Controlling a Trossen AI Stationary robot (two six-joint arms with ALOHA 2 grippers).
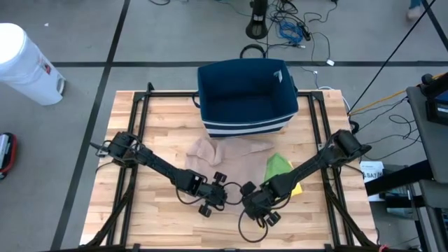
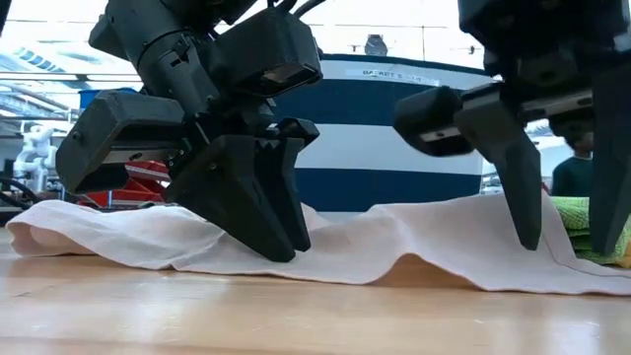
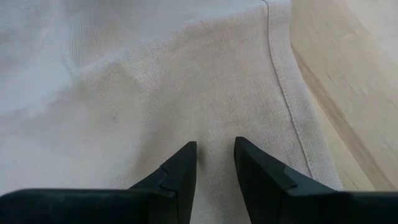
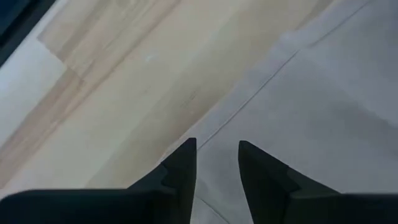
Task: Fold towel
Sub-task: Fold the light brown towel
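Towel [image 1: 224,162]: thin, limp, light beige cloth, likely bunches; take hemmed near edge; left gripper [image 3: 214,163] and right gripper [image 4: 217,163] narrowly parted, empty.

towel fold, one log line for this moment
towel: rumpled on table | left gripper: open, over towel | right gripper: open, at towel edge

Towel [image 3: 186,93]: beige fine-knit cloth, matt, hemmed. Surface [image 4: 124,81]: pale wood, smooth. Fingers [image 3: 180,174]: dark matt plastic.
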